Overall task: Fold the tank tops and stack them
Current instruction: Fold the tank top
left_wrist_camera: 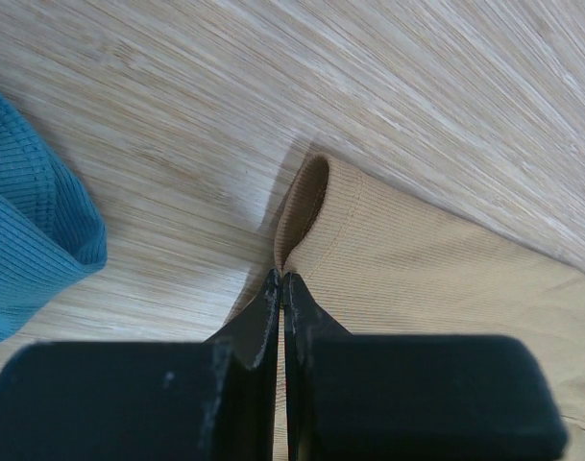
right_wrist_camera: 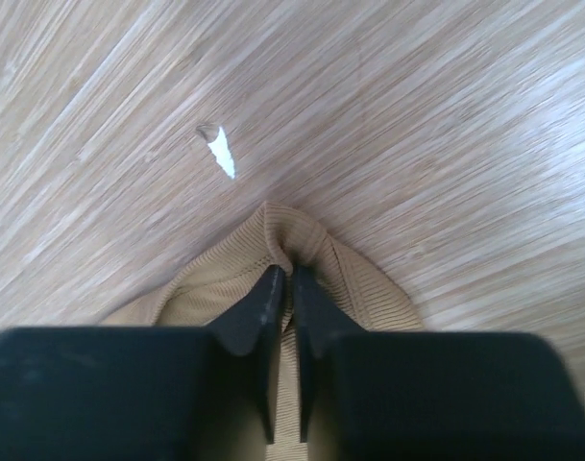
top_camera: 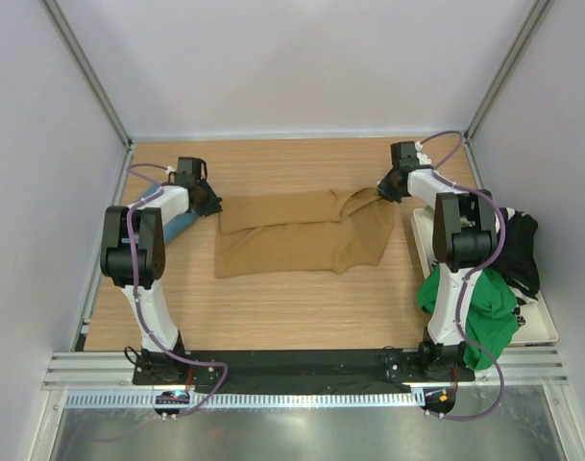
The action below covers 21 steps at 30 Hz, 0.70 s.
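Note:
A tan brown tank top lies spread across the middle of the wooden table. My left gripper is shut on its left edge; the wrist view shows the fingertips pinching a fold of tan cloth at the left gripper. At the top's far right corner my right gripper is shut on a bunched strap, cloth squeezed between the tips of the right gripper. A teal blue tank top lies folded under the left arm, also seen as blue cloth.
A white tray at the right edge holds a green top and a black one, partly behind the right arm. A small white chip marks the wood. Grey walls enclose the table.

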Available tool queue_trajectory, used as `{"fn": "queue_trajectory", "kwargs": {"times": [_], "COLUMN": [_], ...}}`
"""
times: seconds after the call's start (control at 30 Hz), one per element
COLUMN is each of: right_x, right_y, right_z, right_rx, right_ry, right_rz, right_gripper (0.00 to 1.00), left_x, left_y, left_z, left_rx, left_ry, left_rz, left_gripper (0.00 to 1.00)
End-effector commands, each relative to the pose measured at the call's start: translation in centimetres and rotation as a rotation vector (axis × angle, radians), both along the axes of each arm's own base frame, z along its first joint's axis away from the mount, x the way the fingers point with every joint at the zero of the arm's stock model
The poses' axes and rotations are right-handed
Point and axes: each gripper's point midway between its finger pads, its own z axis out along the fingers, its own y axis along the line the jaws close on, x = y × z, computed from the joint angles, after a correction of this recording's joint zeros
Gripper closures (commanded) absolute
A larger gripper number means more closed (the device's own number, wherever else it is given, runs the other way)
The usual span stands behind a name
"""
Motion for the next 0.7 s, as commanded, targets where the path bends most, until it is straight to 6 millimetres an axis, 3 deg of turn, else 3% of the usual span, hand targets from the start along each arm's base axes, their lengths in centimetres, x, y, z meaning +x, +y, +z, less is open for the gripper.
{"fn": "queue_trajectory", "kwargs": {"times": [0.0, 0.17, 0.3, 0.33, 0.37, 0.47, 0.53, 0.63, 0.67], "right_x": [1.7, 2.2, 1.9, 1.4, 1.3, 0.7, 0.2, -0.9, -1.2], "right_y": [-1.6, -2.2, -2.7, -2.9, -3.2, -3.1, -2.7, -1.6, -1.1], "right_z": [4.2, 8.7, 11.2, 10.9, 11.1, 10.5, 10.4, 10.7, 10.8], "right_rx": [-0.066, -0.163, -0.221, -0.231, -0.237, -0.224, -0.210, -0.159, -0.145], "right_ry": [-0.106, -0.212, -0.301, -0.294, -0.300, -0.282, -0.276, -0.285, -0.292], "right_rz": [-0.036, -0.035, -0.047, -0.053, -0.064, -0.066, -0.048, -0.003, 0.019], "right_gripper": [0.90, 0.93, 0.84, 0.78, 0.51, 0.34, 0.33, 0.34, 0.36], "left_x": [0.6, 0.8, 0.7, 0.7, 0.8, 0.9, 0.9, 0.7, 0.5], "left_y": [0.7, 0.5, 0.6, 0.6, 0.6, 0.1, 0.0, 0.2, 0.4], "left_z": [2.2, 2.7, 3.1, 3.0, 3.1, 3.2, 3.4, 4.2, 4.8], "left_rx": [0.017, 0.008, 0.014, 0.013, 0.011, -0.012, -0.015, -0.006, -0.004], "left_ry": [-0.053, -0.064, -0.070, -0.068, -0.070, -0.070, -0.071, -0.081, -0.092], "left_rz": [0.007, 0.003, 0.008, 0.007, 0.008, -0.012, -0.013, -0.005, -0.002], "left_gripper": [1.00, 1.00, 1.00, 1.00, 1.00, 0.99, 0.93, 0.75, 0.64]}}
